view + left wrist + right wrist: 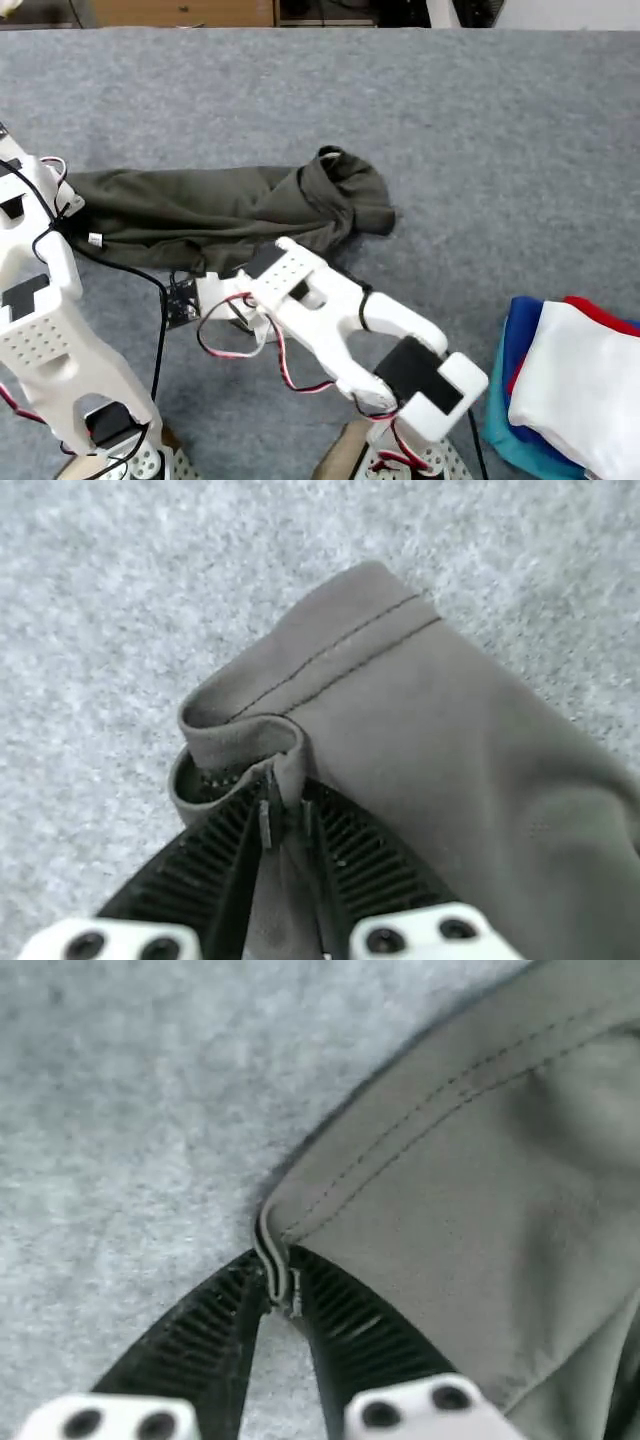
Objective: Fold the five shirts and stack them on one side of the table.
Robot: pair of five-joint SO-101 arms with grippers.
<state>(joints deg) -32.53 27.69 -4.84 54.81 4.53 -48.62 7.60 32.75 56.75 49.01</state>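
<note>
Olive shirt (220,205), grey table (450,130)

Illumination in the high view is bright, even and diffuse from above: the grey carpet-like table cover (450,130) carries soft, short shadows beneath the white plastic arm (330,315) and along the near edge of the dark olive shirt (220,205). The white folded cloth (585,390) reads brightest, nearly washed out. In both wrist views the shirt's folds shade gently, with a narrow dark shadow under its hem.
</note>
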